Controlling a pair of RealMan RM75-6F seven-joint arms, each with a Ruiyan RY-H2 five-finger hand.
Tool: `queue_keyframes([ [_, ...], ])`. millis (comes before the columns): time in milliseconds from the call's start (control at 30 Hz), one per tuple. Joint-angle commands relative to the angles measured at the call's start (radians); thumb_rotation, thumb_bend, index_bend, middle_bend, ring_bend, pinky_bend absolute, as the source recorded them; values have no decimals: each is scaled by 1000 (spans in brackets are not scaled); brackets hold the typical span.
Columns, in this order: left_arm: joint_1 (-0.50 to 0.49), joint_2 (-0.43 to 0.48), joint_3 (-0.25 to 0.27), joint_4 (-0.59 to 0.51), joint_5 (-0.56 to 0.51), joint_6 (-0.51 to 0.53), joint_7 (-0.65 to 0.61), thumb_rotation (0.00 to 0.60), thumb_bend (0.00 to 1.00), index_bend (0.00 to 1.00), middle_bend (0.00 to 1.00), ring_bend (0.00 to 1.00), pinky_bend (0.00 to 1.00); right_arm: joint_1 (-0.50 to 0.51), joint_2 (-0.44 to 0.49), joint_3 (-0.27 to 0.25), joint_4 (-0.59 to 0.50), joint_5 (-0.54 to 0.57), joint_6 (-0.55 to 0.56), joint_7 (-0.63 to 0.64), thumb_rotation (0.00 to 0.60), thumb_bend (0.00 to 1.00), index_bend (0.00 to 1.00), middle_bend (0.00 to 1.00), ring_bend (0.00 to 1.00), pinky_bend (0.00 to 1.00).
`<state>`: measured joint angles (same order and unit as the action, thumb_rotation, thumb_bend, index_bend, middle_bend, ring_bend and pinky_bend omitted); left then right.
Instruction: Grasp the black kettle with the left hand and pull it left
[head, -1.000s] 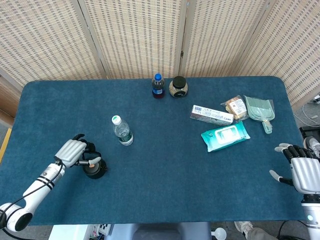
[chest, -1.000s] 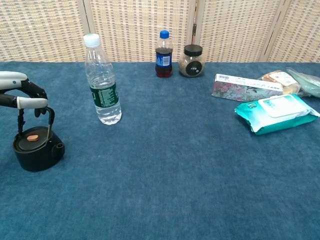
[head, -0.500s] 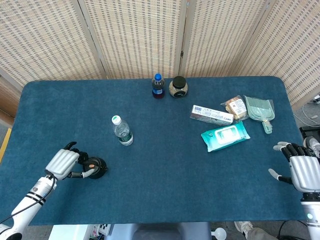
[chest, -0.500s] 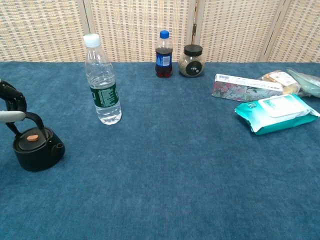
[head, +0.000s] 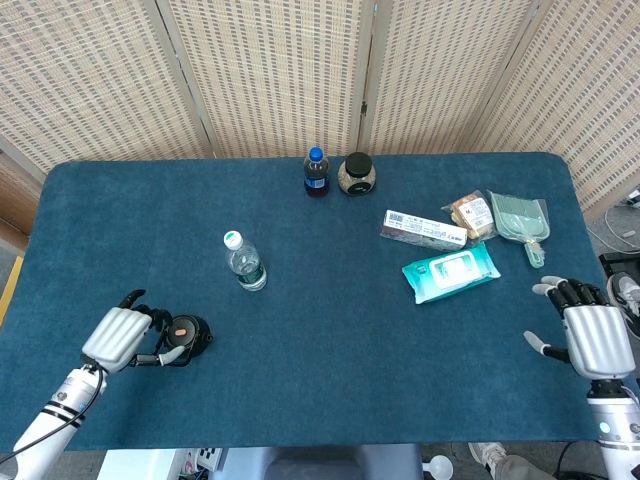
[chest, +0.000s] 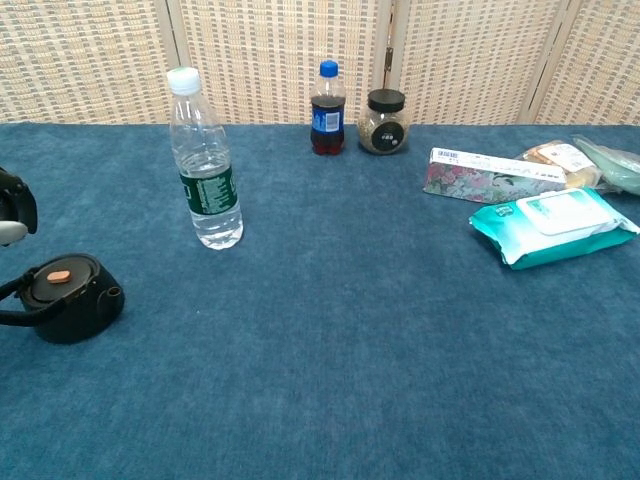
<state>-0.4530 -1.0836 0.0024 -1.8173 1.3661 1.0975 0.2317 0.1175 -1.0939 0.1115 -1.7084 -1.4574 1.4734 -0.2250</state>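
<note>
Blue cloth-covered table (head: 330, 330), woven screen panels (head: 270, 70) behind

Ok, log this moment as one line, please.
left robot hand: above black kettle handle, not touching it | right robot hand: open, idle | kettle: near water bottle

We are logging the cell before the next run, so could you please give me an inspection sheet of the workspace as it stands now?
Surface: table covered in blue cloth.
Job's things: black kettle upright near the front left, handle folded down to its left.
Clutter: clear water bottle, cola bottle, jar, flowered box, teal wipes pack, snack packet, green scoop.
Hands: left hand beside the kettle, fingers above its handle, not touching it; right hand open at the right edge.
Cables: nothing seen on the table.
Surroundings: woven folding screen behind.
</note>
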Motion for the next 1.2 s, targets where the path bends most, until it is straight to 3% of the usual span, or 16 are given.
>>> queue_keyframes([
  [33,3,0,4,-9,0,0,13,139,163,376,453,374,65,2,-2,1,-14,8,-2,-15,600,137,321,278,233,251],
  [300,4,-12,18,-27,3,-16,52,126,163,364,436,378,66,2,-7,-2,-22,14,-4,-32,600,137,321,278,233,252],
  [733,24,-36,49,-53,-5,-11,149,13,152,275,325,303,66,3,-8,-3,-25,17,-3,-36,600,137,321,278,223,259],
  [1200,51,-46,66,-78,-20,12,201,10,152,315,305,299,65,4,-7,-4,-25,17,-2,-36,600,137,321,278,223,254],
])
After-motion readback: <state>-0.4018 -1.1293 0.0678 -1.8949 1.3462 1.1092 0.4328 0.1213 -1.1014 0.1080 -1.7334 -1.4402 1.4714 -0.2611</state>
